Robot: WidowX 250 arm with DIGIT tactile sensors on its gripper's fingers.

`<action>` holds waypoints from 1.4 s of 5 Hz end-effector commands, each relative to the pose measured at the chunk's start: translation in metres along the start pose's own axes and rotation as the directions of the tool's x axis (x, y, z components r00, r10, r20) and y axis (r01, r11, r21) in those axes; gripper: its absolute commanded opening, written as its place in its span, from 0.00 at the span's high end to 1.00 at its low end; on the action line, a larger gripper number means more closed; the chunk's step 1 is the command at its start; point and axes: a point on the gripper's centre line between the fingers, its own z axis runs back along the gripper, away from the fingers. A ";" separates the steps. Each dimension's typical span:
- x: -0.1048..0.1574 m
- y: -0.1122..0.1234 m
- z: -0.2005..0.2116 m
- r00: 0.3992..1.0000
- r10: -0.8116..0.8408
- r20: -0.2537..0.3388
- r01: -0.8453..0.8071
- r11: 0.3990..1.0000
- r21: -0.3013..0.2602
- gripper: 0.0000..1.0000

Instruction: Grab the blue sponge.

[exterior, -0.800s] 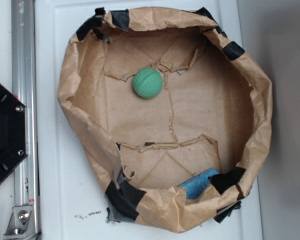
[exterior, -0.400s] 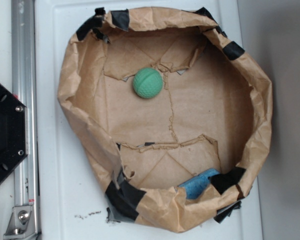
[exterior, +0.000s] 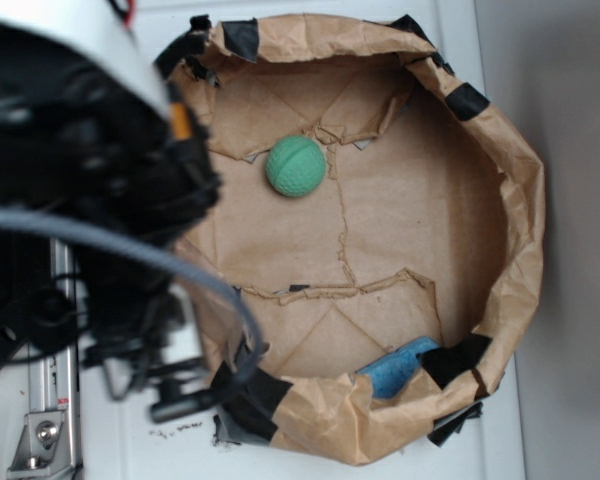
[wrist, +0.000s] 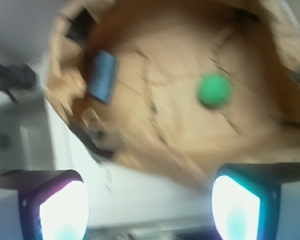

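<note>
Worktop: white worktop (exterior: 110, 420) carrying one brown paper basin (exterior: 525, 230) with black-taped rim.
Tool: one tool (wrist: 150, 202), pads (wrist: 64, 210) spread wide with nothing between them, high over the basin's edge.
Blue sponge: one blue sponge (exterior: 398, 365), jammed against the rim wall beside black tape.
Green ball: one green ball (exterior: 296, 166), well apart.
Risk: I'd guess a pad catches the crumpled wall, dragging paper rather than sponge; wrist view is blurred.

We see the paper basin (exterior: 525, 230) from straight overhead; wrist view, blurred, looks obliquely down. Both share its green ball (exterior: 296, 166).
</note>
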 end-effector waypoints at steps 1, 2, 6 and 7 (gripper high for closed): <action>0.041 0.015 -0.056 0.998 0.067 -0.010 -0.067 0.988 -0.138 0.00; 0.049 0.006 -0.076 0.996 0.067 -0.051 -0.074 0.985 -0.154 0.00; 0.083 -0.046 -0.130 0.998 -0.007 -0.068 -0.005 0.984 -0.181 0.00; 0.083 -0.058 -0.141 0.997 -0.043 -0.066 0.028 0.978 -0.208 0.00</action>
